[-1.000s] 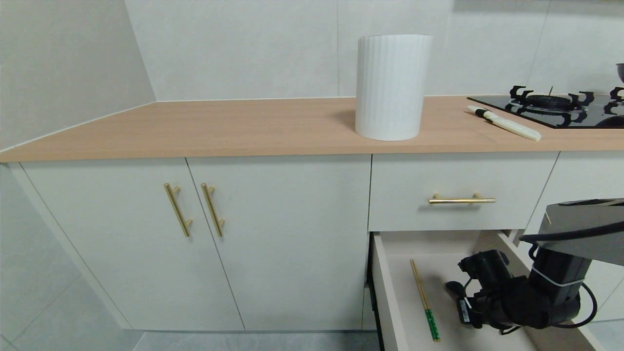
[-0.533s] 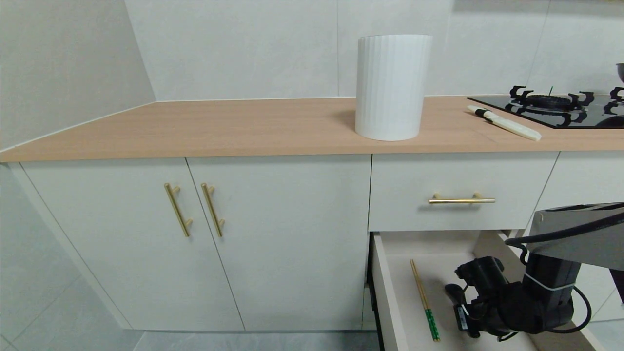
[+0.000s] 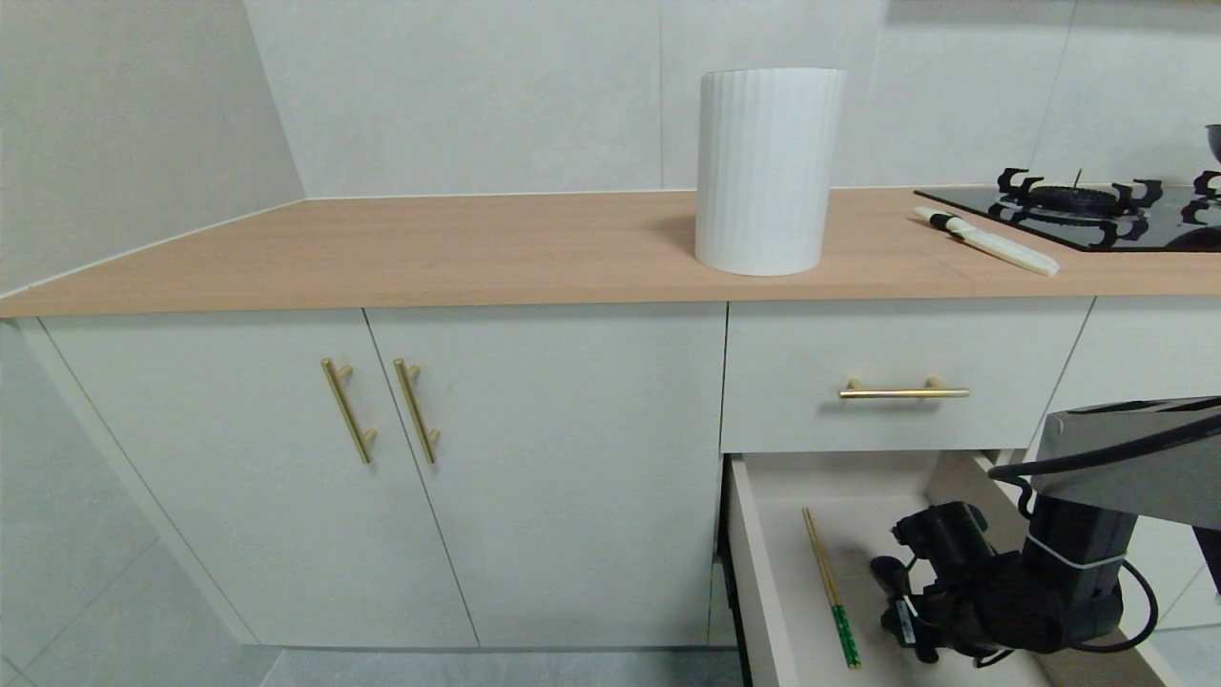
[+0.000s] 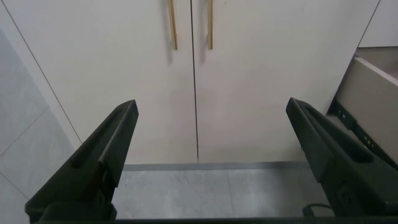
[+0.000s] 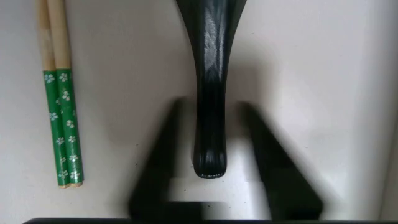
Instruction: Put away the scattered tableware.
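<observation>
No lettering I can read from here. A small white sticker (image 3: 907, 611) sits near the right arm's wrist (print too tiny), and the chopsticks (image 5: 60, 130) carry only flowers.

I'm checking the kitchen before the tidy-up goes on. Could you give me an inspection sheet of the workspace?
Surface: wooden countertop over white cabinet doors; lower drawer pulled open.
Job's things: chopsticks lie in the drawer; black spoon beside them, over the drawer floor; knife on the countertop by the stove.
Clutter: white ribbed container upright on the countertop.
Grippers: right gripper in the drawer, jaws open either side of the spoon's handle; left gripper open, facing the cabinet doors.
Cables: black cable loops at the right wrist.
Surroundings: tiled wall.
</observation>
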{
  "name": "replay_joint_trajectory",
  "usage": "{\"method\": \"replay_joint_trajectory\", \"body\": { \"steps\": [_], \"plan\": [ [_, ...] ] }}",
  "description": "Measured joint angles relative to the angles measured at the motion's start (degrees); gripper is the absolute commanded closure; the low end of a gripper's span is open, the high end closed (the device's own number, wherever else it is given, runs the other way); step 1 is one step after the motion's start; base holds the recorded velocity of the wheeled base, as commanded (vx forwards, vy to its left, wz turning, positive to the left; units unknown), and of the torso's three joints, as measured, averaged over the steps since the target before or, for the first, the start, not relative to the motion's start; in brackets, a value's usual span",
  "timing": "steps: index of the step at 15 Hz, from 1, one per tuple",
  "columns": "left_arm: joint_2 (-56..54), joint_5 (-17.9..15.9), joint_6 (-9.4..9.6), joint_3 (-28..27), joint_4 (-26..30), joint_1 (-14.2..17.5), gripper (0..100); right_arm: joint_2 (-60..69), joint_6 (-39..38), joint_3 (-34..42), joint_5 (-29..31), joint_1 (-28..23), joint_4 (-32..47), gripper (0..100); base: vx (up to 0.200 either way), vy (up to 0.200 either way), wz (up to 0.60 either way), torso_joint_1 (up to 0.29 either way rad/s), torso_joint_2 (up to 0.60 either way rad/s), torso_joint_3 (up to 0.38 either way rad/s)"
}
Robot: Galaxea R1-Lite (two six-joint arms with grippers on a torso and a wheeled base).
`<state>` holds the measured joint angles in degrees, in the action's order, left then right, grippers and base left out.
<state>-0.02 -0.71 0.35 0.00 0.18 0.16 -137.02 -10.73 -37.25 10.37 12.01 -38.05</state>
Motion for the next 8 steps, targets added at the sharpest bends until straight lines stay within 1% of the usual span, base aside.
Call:
{"method": "replay_joint_trajectory", "body": {
  "steps": [6,8],
  "plan": [
    [0.0,0.0,-0.02,0.0,0.0,0.0,0,1.0,-0.3,1.4,0.1,0.0,-0.1,0,0.000,0.000,0.00,0.000,0.00,0.000],
    [0.0,0.0,-0.02,0.0,0.0,0.0,0,4.7,-0.4,3.3,-0.2,0.1,-1.1,0,0.000,0.000,0.00,0.000,0.00,0.000]
  ]
}}
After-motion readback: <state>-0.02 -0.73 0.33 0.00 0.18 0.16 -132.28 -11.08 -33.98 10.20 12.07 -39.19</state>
